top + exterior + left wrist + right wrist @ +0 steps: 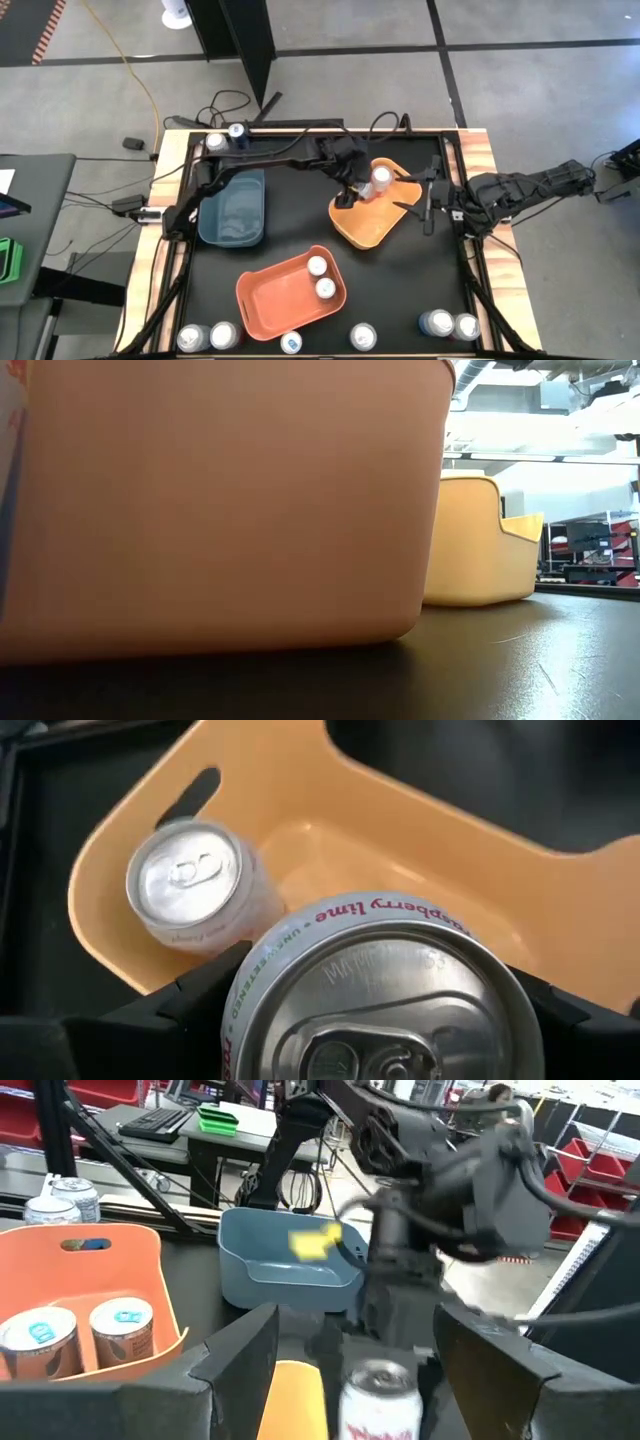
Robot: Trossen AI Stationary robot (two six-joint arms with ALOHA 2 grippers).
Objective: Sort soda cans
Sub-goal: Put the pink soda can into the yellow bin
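Left pincer (368,190) sits over the yellow bin (372,228) near the far middle of the black surface (290,215), fingers spread wide and clamped on a pink-lettered can (375,995); left wrist view shows the dark fingers (200,995) pressed against both sides of that can's silver top; held can stands upright above the bin's far end. A second can (195,885), silver-white, is already inside the yellow bin, upright, just beside the held one.

Right pincer (428,205) hangs at the yellow bin's right edge, fingers apart, nothing between them; right wrist view looks past its own fingers (245,1350) toward the left arm and the held can.

Orange bin (290,292) lies nearer the front, tilted on the diagonal, with two blue-labelled cans (320,277) upright at its right end; in the low view its wall fills most of the picture, yellow bin behind it to the right. Blue bin (232,208) on the left side of the surface; contents cannot be told.

Loose cans: two at the front left corner (205,337); one front centre-left (291,343); one front centre (362,336); two at the front right (450,324); two at the far left corner (226,137), by the left arm's base; all upright.
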